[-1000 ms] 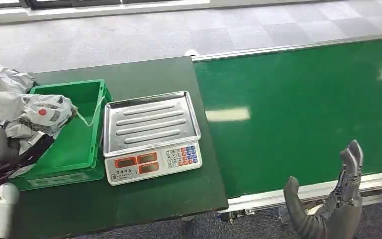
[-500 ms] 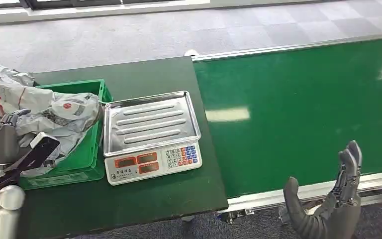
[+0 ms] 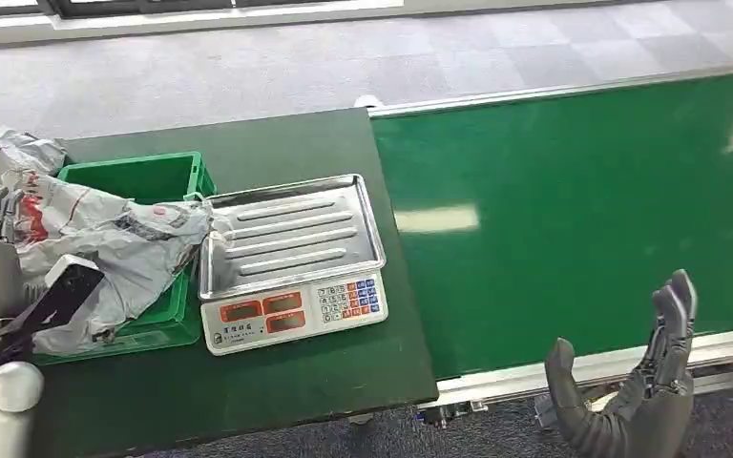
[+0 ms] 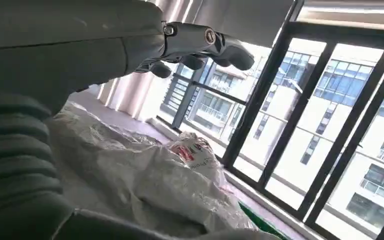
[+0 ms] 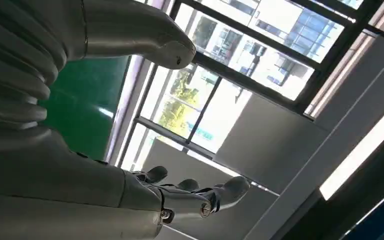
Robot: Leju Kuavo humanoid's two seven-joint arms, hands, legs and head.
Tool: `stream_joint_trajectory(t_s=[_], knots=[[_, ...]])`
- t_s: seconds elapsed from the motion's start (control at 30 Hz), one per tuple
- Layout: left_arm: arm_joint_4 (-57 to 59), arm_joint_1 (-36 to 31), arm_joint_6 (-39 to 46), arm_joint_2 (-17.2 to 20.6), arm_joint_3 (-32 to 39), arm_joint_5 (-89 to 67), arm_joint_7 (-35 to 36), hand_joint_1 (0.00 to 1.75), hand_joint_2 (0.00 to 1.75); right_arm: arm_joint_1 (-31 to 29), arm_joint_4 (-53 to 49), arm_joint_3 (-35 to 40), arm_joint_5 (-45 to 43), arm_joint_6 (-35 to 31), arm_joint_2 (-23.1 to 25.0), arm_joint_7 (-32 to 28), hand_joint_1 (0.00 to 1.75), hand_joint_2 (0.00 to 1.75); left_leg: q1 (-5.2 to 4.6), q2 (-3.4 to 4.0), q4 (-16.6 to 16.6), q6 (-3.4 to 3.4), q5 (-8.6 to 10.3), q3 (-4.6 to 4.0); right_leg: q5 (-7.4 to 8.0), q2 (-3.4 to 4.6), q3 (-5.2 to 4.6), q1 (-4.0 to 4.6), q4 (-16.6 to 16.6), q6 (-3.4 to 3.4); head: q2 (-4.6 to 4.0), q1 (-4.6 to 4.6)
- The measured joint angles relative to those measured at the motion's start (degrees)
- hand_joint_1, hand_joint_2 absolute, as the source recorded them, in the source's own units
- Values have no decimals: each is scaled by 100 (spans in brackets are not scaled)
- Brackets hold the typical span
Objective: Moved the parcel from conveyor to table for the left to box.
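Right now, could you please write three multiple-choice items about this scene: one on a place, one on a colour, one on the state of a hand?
1. Where does the silver-trayed weighing scale stand?
A. on the green conveyor belt
B. on the dark table, between the green plastic crate and the belt
C. inside the crate

2. What colour is the conveyor belt?
A. green
B. black
C. grey

3. How is the right hand?
A. gripping a parcel
B. pressing the scale's keys
C. open, holding nothing

Answers:
1 B: the scale sits on the dark table, with the green plastic crate beside it and the belt on its other side.
2 A: the belt's surface is plain green.
3 C: the fingers are spread apart near the belt's near edge, with nothing between them.
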Motion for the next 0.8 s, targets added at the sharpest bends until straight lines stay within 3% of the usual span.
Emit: stream_joint_trajectory(t_s=[0.13,0.17,0.27,0.43,0.67,0.77,0.8], knots=[[-271,90,444,-118,0,860,-147,0,0,4,0,0,31,-142,0,7,0,175,0,-1,0,0,0,0,0,-1,1,0,0,0,0,0],[-429,149,877,-196,0,1200,-372,0,0,8,0,2,55,-214,0,18,0,175,0,1,0,0,0,0,0,0,1,0,0,0,0,0],[-1063,367,2193,-516,-2,2510,-1610,0,0,11,-2,0,61,-439,2,9,0,175,-2,6,1,4,-8,4,-1,5,1,-2,-2,1,0,2],[-2337,825,2319,-1159,-285,4167,-2973,0,0,18,-4,-20,44,-535,28,9,0,175,-8,0,2,14,-18,4,-11,-1,6,-6,-9,15,0,0],[-3134,1146,2319,-1726,-1086,4916,-3088,0,0,85,-4,-112,13,-477,195,55,0,175,-8,0,1,14,-39,-26,-29,-2,26,-9,-8,25,0,0],[-3173,1225,2045,-1860,-1288,5872,-2880,0,0,127,-31,-133,22,-365,302,79,0,175,-8,0,1,13,-38,-15,-31,-2,30,-8,-8,23,0,-2],[-3148,1229,1779,-1889,-1370,6202,-2653,0,0,151,-48,-149,57,-306,358,96,0,175,-6,-2,1,13,-37,23,-31,-3,28,-5,-8,22,0,0]])
